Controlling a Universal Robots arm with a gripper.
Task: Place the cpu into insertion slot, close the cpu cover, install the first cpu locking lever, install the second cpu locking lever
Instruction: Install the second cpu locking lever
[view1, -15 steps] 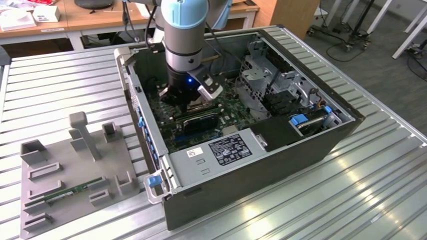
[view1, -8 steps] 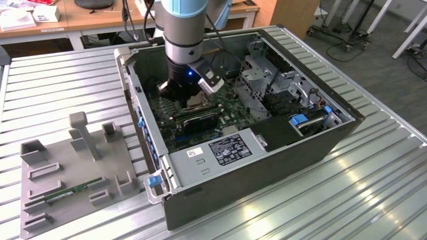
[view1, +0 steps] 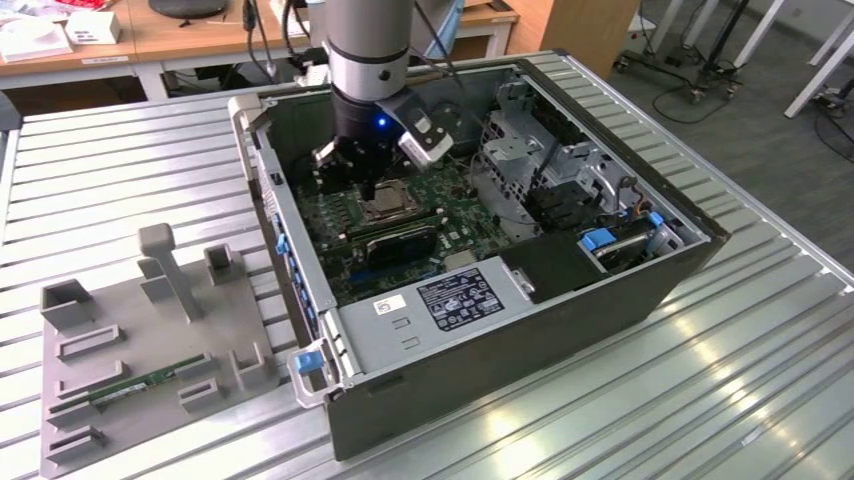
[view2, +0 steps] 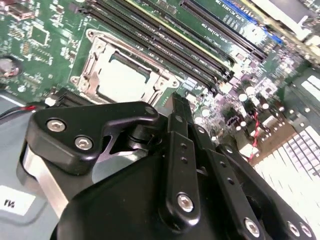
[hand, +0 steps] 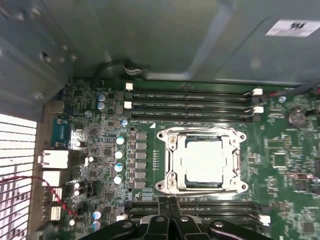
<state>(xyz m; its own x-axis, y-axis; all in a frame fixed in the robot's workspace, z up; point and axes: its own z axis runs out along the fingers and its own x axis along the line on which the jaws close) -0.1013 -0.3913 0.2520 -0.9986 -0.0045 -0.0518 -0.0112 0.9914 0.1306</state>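
The cpu (hand: 202, 160) shows its silvery top lying flat in the socket on the green motherboard, also seen in the second wrist view (view2: 122, 80) and in the exterior view (view1: 388, 204). The cpu cover (hand: 170, 165), a silver metal frame, lies down around it (view2: 94, 59). How the locking levers stand I cannot tell. My gripper (hand: 168, 204) hangs just above the board beside the socket, on the side of one row of memory slots. Its black fingers (view2: 177, 107) are pressed together with nothing between them. In the exterior view my gripper (view1: 366, 190) is inside the open computer case.
The case walls (view1: 274, 225) and the drive cage (view1: 534, 165) close in around the arm. Memory slots (hand: 190, 102) run along two sides of the socket. The power supply (view1: 447, 305) sits at the case's near end. A grey fixture (view1: 134, 340) holding a memory stick lies on the table.
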